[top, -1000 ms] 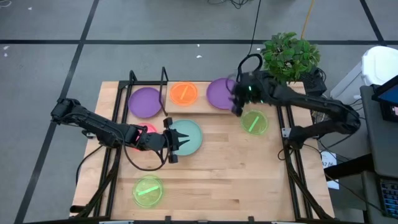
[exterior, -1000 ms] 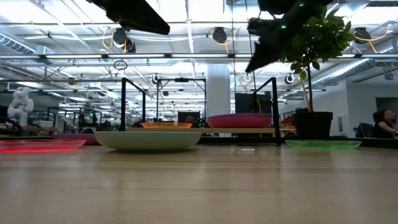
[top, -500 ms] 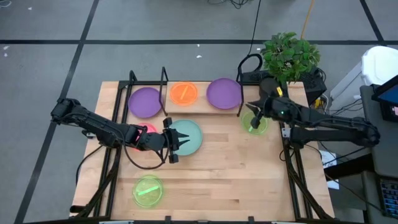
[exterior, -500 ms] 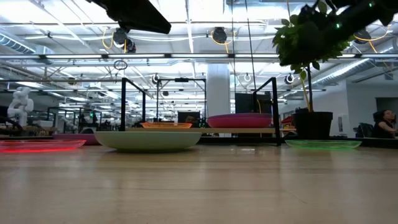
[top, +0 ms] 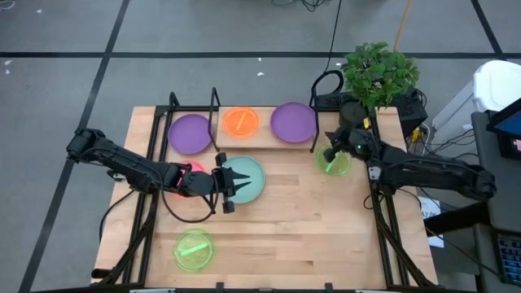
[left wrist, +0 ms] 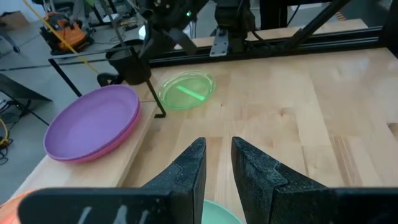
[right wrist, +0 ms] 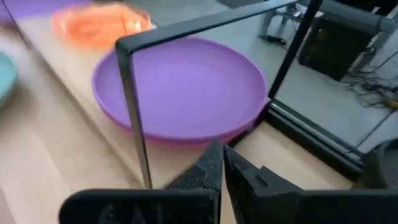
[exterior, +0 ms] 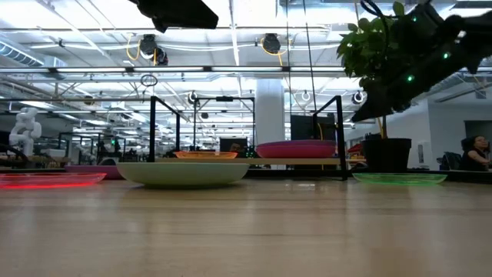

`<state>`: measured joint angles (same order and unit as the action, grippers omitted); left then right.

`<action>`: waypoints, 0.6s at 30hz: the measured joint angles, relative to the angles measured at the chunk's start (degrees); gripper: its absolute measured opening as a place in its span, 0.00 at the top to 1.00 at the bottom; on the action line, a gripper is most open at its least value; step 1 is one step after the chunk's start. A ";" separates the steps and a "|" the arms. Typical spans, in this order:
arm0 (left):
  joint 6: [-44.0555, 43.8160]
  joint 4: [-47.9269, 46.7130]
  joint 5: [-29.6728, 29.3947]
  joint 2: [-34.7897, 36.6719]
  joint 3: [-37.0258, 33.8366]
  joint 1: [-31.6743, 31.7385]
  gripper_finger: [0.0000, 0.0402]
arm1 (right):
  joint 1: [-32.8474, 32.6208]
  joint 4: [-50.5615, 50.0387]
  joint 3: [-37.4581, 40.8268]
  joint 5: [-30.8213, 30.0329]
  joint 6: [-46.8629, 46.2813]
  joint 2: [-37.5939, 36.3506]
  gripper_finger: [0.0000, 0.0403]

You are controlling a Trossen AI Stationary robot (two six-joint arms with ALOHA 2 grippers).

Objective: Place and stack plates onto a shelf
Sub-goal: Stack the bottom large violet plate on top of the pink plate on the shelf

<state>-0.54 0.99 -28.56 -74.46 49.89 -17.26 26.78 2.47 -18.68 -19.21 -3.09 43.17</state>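
Observation:
My left gripper (top: 242,181) hovers narrowly open over the teal plate (top: 252,172), which lies flat on the table; its fingers (left wrist: 193,168) touch nothing. My right gripper (top: 327,156) is shut and hangs well above a green plate (top: 337,164), facing the shelf's right end frame (right wrist: 130,93). On the shelf plank (top: 264,139) sit an orange plate (top: 241,122) and a purple plate (left wrist: 93,121) stacked on a magenta one. Another purple plate (top: 191,133), a red plate (top: 192,169) and a second green plate (top: 194,249) lie on the table.
A potted plant (top: 378,73) stands at the far right corner behind my right arm. The shelf's black frames (top: 216,114) rise at its ends. Bare wood stretches across the near middle and right of the tabletop (top: 309,236).
My right gripper has drawn back from the purple plate on the shelf toward the table's right and near side, then come down over the green plate. The plates have kept their places.

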 joint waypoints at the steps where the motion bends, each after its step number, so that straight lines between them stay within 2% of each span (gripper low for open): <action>1: 0.02 0.00 0.00 0.00 0.00 0.00 0.79 | 0.89 2.89 1.07 0.16 -0.70 0.52 1.00; 4: 0.08 -0.02 0.00 0.00 0.00 0.00 0.79 | 3.22 9.34 3.34 0.15 -2.15 2.40 1.00; 9: 0.86 -0.36 0.00 0.00 0.00 0.00 0.79 | 6.03 14.18 4.48 2.38 -4.65 7.51 1.00; 14: 0.83 -0.44 0.00 0.00 0.00 0.00 0.79 | 8.19 21.77 4.58 6.04 -5.72 15.41 1.00; 18: 0.37 -0.60 0.00 0.00 0.00 0.00 0.79 | 9.27 28.19 4.58 6.03 -5.67 21.95 1.00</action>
<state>-0.17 0.40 -28.56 -74.46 49.89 -17.26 36.05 30.66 -14.11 -13.17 -8.76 65.12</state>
